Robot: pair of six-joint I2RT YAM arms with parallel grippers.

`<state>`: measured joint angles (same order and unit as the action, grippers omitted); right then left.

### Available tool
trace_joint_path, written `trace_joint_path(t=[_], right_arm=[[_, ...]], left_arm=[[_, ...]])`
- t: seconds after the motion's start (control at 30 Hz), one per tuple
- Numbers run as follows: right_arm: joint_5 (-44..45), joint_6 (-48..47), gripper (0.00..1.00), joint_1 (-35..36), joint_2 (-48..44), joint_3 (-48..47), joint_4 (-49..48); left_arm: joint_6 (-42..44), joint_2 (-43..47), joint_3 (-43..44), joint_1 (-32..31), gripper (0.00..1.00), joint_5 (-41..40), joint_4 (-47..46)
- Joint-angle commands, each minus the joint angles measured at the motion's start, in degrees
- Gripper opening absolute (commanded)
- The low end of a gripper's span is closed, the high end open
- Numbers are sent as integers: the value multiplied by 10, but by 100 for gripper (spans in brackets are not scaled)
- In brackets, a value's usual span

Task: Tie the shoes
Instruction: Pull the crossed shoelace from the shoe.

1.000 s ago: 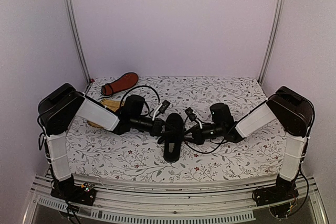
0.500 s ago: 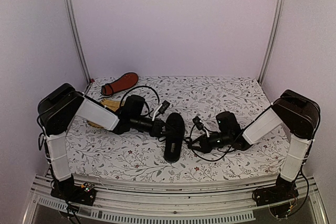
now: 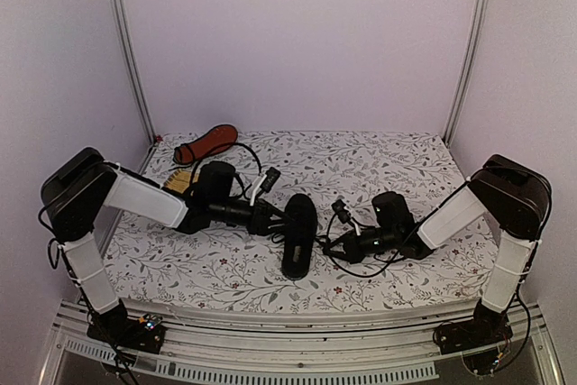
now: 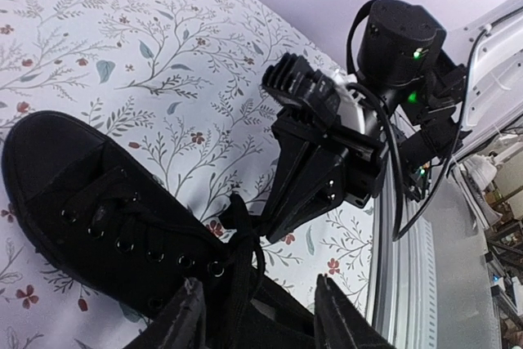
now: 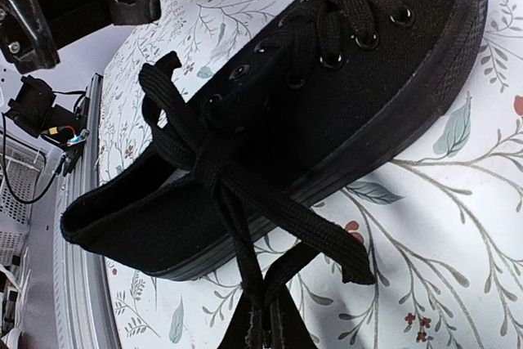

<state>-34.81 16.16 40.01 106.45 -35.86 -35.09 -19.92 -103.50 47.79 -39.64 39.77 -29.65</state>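
One black shoe (image 3: 298,233) lies in the middle of the table, toe pointing away from me. Its laces are crossed into a knot (image 5: 208,149) over the tongue. My right gripper (image 5: 267,328) is shut on lace strands (image 5: 249,259) stretching from the knot to the shoe's right side. A flat lace end (image 5: 331,247) hangs over the sole beside them. My left gripper (image 4: 260,316) stands open at the shoe's opening, its fingers (image 4: 184,316) either side of the laces with nothing gripped. The other shoe (image 3: 206,142) lies sole-up at the back left.
A yellow woven mat (image 3: 180,179) lies under the left arm near the back left. Cables loop around both wrists (image 3: 361,259). A metal rail (image 3: 297,349) runs along the table's near edge, and walls close in the sides and back.
My left gripper has opened, released the lace and drawn back a little to the left. The right gripper earlier moved right, pulling its lace strands taut, and has since held still.
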Motion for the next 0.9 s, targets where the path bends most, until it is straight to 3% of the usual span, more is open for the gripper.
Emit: trace_joint_path(t=[0.0, 0.87], right_arm=[[-1, 12, 2, -3, -7, 5, -5], [-6, 18, 2, -3, 2, -6, -8]], left_arm=[[23, 3, -4, -4, 40, -17, 29], [84, -68, 90, -40, 34, -11, 121]])
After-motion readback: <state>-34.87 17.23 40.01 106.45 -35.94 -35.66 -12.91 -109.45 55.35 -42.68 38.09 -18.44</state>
